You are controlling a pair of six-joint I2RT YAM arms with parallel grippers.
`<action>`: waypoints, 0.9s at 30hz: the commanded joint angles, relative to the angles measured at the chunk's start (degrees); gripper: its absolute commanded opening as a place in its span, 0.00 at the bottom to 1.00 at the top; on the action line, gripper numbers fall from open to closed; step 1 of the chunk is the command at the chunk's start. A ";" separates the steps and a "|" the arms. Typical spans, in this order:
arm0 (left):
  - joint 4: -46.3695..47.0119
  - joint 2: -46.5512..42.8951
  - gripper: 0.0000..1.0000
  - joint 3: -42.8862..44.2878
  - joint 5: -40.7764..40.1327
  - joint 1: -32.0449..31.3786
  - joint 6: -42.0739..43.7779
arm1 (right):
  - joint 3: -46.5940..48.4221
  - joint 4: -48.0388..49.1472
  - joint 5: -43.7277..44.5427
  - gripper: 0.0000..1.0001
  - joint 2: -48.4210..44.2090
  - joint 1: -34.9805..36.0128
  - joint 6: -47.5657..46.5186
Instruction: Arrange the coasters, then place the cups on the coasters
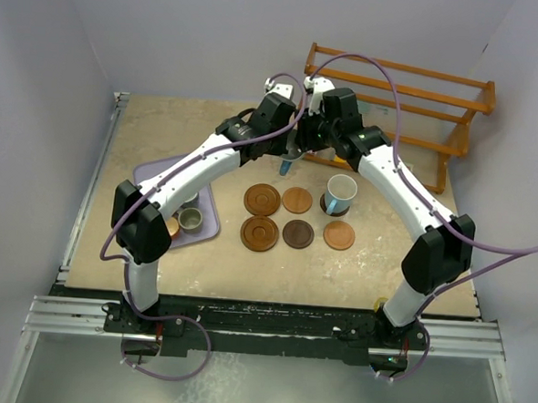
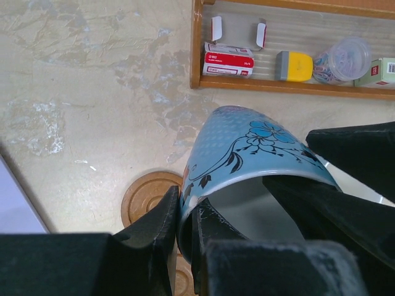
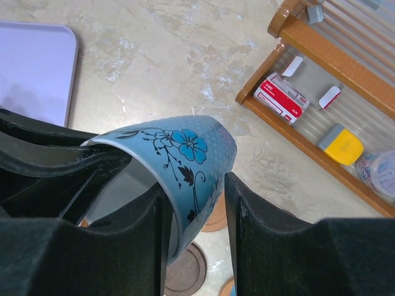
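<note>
A light-blue cup [image 2: 259, 148] with a blue flower print hangs tilted in the air at the back centre [image 1: 288, 163]. My left gripper [image 2: 185, 200] is shut on its rim, one finger inside and one outside. My right gripper [image 3: 196, 185] straddles the opposite wall of this cup [image 3: 185, 145]: the inner finger lies against it, and a gap shows at the outer finger. Below lie wooden coasters [image 1: 262, 199] [image 1: 296, 200] [image 1: 259, 233], a dark one [image 1: 297, 233] and a light one [image 1: 338, 234]. A white-and-blue cup [image 1: 341, 192] stands on another coaster at the right.
A lavender tray [image 1: 152, 171] at the left holds small cups [image 1: 189, 219], partly hidden by my left arm. A wooden rack [image 1: 412, 101] stands at the back right, holding red-and-white boxes [image 2: 228, 61] and a yellow item [image 2: 296, 65]. Walls close in the table.
</note>
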 commanded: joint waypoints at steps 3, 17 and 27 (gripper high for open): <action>5.86 -3.90 0.03 1.63 -1.46 -0.55 -0.41 | 3.33 -1.02 2.91 0.34 0.65 0.02 -0.34; 12.53 -8.91 0.14 -4.13 8.00 -0.47 7.06 | 4.08 -3.61 2.34 0.00 0.28 -0.11 -0.32; 14.94 -15.54 0.40 -11.55 19.18 -0.43 15.48 | 1.44 -5.10 2.65 0.00 -2.82 -0.06 -0.27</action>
